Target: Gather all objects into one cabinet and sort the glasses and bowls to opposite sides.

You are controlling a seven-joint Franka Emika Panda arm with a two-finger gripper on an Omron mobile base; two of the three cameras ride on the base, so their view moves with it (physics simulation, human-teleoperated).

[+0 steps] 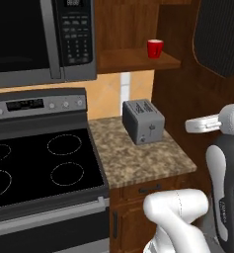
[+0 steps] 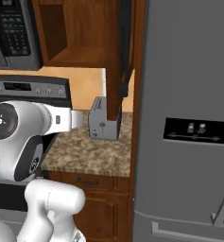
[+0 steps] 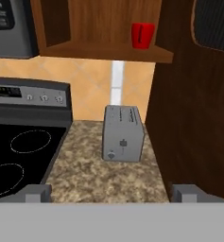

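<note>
The white arm rises folded, its forearm reaching level toward the cabinets. In the hand view the tool (image 3: 111,193) stands spread wide, gripping nothing, its tips low above the speckled tabletop (image 3: 99,177) short of the grey toaster (image 3: 123,133). A red cup (image 1: 155,48) sits upright near the front right of the open wooden cabinet's shelf (image 1: 133,62). The right base view alone shows the grey refrigerator (image 2: 189,118); the left shows the microwave (image 1: 34,39) above the stove (image 1: 34,163).

One glossy red cup (image 1: 155,49) stands upright on the shelf of the open wooden cabinet (image 1: 138,60), near the shelf's right end. The cabinet's dark-panelled door (image 1: 219,34) hangs swung open to the right of the cup.
</note>
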